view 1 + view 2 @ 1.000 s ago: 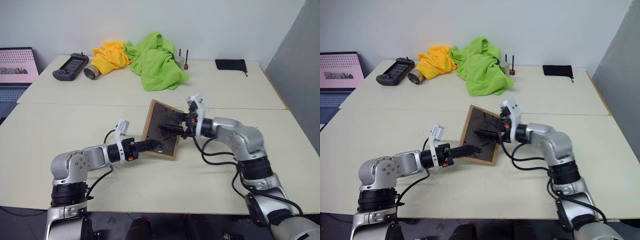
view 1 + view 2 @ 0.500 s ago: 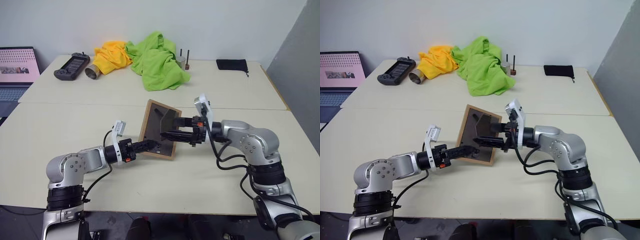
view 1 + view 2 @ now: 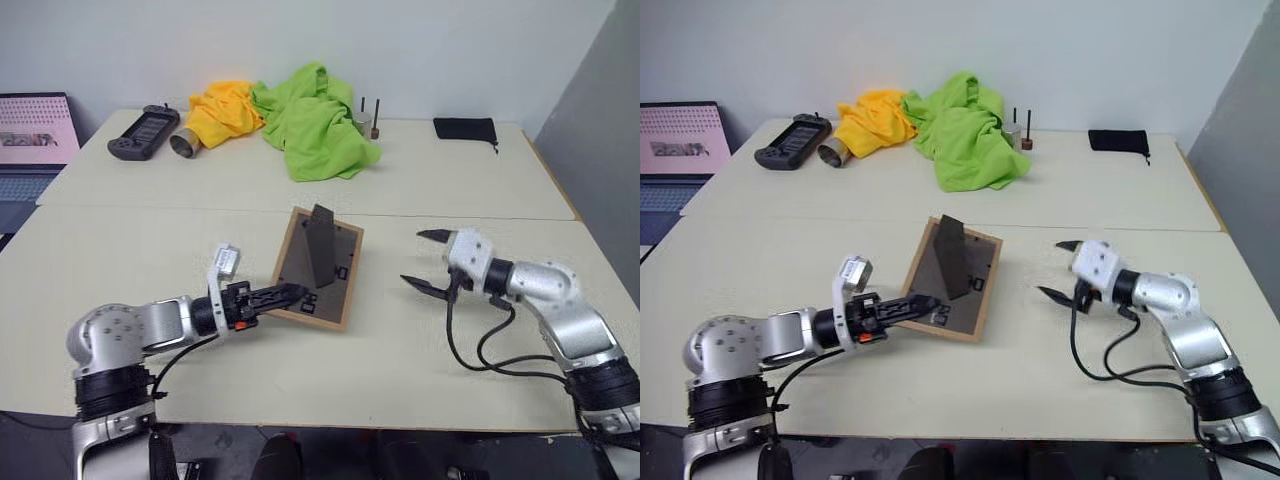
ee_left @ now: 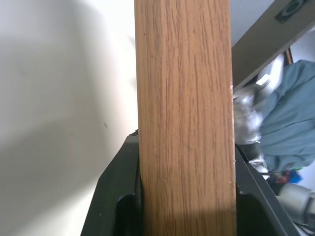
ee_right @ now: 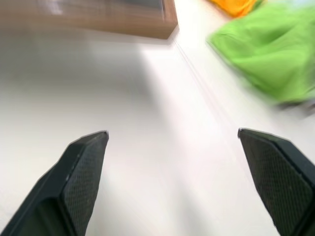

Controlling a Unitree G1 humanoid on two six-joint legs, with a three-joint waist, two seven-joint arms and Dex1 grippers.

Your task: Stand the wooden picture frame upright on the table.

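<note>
The wooden picture frame (image 3: pixel 338 272) leans back-side up on the cream table (image 3: pixel 150 240), near the middle. Its dark back panel shows black marks, and the fold-out stand (image 3: pixel 320 250) sticks up from it. My left gripper (image 3: pixel 290 293) is shut on the frame's near-left edge; in the left wrist view the wood edge (image 4: pixel 184 118) runs between the two black fingers (image 4: pixel 110 196). My right gripper (image 3: pixel 425 261) hovers to the right of the frame, apart from it, open with nothing between its fingertips (image 5: pixel 83 167). The picture side is hidden.
At the table's back lie a green cloth (image 3: pixel 315 120), a yellow cloth (image 3: pixel 220 112), a metal cup (image 3: pixel 183 146), a black handheld console (image 3: pixel 143 133), a small block with two pins (image 3: pixel 368 122) and a black pouch (image 3: pixel 464 129). A laptop (image 3: pixel 35 135) stands at far left.
My right gripper has drawn away from the frame's back to the right. The stand now juts out from the back panel. The left gripper has pulled back slightly, still gripping the frame.
</note>
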